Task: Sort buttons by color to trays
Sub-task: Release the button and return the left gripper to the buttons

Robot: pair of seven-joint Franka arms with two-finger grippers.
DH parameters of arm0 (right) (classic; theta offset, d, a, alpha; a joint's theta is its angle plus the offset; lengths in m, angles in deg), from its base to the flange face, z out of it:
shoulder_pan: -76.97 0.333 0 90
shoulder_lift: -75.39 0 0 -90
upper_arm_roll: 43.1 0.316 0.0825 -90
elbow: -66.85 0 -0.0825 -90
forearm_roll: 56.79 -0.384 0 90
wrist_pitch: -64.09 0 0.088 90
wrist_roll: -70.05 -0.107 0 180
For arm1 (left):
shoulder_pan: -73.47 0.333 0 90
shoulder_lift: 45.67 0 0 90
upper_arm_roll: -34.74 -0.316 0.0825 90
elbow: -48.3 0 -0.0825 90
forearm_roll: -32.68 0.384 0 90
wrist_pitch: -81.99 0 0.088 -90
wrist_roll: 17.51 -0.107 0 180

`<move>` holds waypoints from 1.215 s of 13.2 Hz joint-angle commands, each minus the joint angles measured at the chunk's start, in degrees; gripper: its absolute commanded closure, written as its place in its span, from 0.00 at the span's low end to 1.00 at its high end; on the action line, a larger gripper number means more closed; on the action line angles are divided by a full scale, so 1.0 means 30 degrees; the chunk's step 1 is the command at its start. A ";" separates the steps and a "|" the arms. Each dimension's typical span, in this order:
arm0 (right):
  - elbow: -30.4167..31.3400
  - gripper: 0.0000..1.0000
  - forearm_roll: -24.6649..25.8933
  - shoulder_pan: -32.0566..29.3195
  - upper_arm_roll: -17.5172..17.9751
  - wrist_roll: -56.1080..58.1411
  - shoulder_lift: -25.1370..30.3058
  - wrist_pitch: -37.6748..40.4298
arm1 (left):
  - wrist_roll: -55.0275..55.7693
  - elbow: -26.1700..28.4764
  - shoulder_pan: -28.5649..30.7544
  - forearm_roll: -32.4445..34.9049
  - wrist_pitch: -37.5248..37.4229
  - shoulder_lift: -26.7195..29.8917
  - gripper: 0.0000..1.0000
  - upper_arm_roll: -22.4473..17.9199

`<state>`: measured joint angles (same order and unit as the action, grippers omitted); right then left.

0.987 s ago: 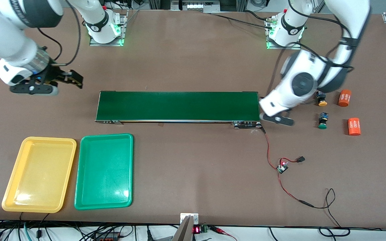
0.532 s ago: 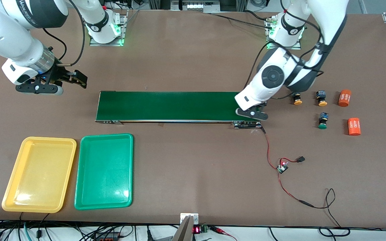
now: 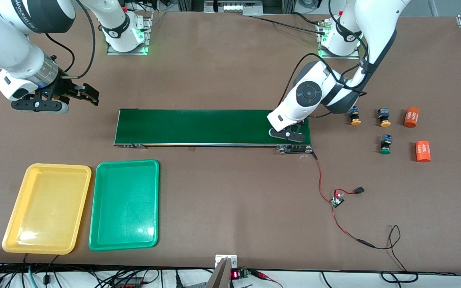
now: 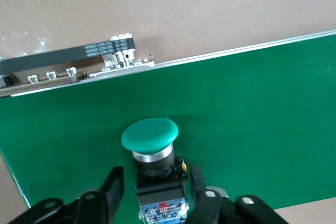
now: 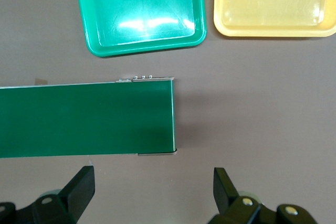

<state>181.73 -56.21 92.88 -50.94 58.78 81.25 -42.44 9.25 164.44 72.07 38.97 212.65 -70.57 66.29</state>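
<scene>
a green button [image 4: 150, 153] is lying on its side on the dark green conveyor belt [image 3: 198, 126], at the belt's end toward the left arm. its long axis is running flat along the belt surface, with the wide round green cap pointing away from the left gripper [image 4: 152, 203] and the dark body, showing a blue and red patch, sitting between the black fingers [image 4: 107, 195]. a silver collar is ringing the neck under the cap. the jaws are standing a little apart on either side of the body; whether they are pressing it or have let go, i cannot tell. in the front view the left gripper [image 3: 287, 134] is sitting low over that same belt end, hiding the button.

three more buttons are resting on the brown table [image 3: 230, 200] near the left arm's end: two orange-capped ones [image 3: 355, 117] [image 3: 383, 117] side by side, and a green-capped one [image 3: 385, 144] nearer the front camera, all tipped over with caps pointing toward the camera. two orange cylinders [image 3: 411, 117] [image 3: 423, 151] are lying beside them.

the right gripper [image 3: 76, 96] is waiting above the table near the belt's other end, its jaws spread wide and holding nothing. the yellow tray [image 3: 14, 224] and the green tray [image 3: 98, 236] are lying side by side nearer the front camera than the belt, toward the right arm's end, long sides touching or nearly so.
</scene>
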 commanded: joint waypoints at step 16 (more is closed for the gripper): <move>-0.0003 0.00 -0.0164 -0.0618 0.0123 0.0064 -0.0022 0.0413 | -0.3811 -0.6603 0.7956 0.4044 -1.0535 -0.0809 0.00 -0.0148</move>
<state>181.68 -56.21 91.34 -51.08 58.85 81.46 -40.70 2.67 144.54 93.22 45.79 181.60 -71.30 64.91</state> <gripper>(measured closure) 0.000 0.000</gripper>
